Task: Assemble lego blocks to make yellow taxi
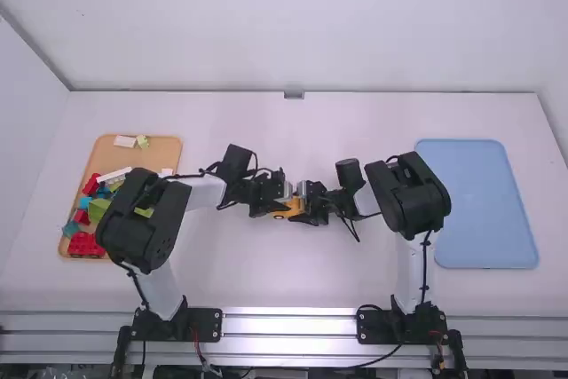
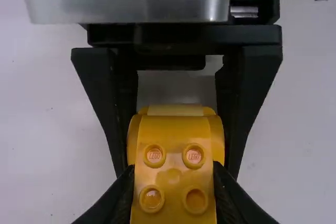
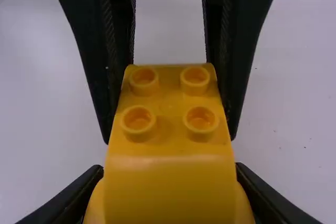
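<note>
Left gripper (image 1: 279, 204) and right gripper (image 1: 306, 205), closed to its width, grip my rounded yellow plastic block piece with four studs (image 1: 290, 209) at the high view's centre.

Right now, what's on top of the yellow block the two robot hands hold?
Four round studs, with nothing stacked on them. The yellow block hides its own underside, and the left gripper and right gripper partly cover its sides.
</note>
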Robot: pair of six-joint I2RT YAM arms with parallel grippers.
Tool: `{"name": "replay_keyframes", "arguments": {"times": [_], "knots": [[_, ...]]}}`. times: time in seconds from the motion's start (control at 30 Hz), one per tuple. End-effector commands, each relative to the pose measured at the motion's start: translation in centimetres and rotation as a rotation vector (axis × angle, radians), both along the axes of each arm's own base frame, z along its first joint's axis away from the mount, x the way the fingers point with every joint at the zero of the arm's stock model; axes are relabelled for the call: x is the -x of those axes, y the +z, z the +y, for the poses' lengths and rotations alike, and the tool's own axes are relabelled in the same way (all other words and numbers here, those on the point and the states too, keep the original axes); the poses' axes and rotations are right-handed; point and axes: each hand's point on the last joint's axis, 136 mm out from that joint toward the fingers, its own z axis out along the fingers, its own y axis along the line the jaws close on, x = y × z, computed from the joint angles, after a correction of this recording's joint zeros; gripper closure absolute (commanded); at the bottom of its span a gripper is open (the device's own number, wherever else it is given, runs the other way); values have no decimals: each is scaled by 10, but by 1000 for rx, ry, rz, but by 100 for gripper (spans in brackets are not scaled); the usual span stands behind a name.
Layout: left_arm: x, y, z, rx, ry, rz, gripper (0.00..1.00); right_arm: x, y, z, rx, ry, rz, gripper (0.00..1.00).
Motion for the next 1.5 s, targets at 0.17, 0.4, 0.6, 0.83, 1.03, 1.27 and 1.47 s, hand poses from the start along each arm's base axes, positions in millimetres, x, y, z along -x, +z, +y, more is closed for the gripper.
{"name": "replay_keyframes", "arguments": {"times": [0.17, 0.4, 0.6, 0.83, 1.03, 1.27, 1.47], "knots": [[12, -54, 38, -195, 107, 110, 98, 8, -4, 4, 1, 16, 33, 49], [16, -47, 25, -84, 69, 86, 98, 8, -3, 4, 1, 17, 32, 49], [13, -38, 18, -23, 50, 62, 91, 7, -3, 3, 1, 13, 31, 49], [5, -29, 15, 7, 42, 54, 75, 7, -4, 4, 1, 15, 32, 49], [2, -18, 11, 51, 25, 55, 70, 7, -4, 4, 1, 14, 31, 49], [0, -4, 15, 76, 17, 26, 64, 7, -4, 4, 1, 14, 31, 49], [4, 14, 15, 139, -38, -17, 63, 7, -4, 3, 2, 14, 32, 49]]}}
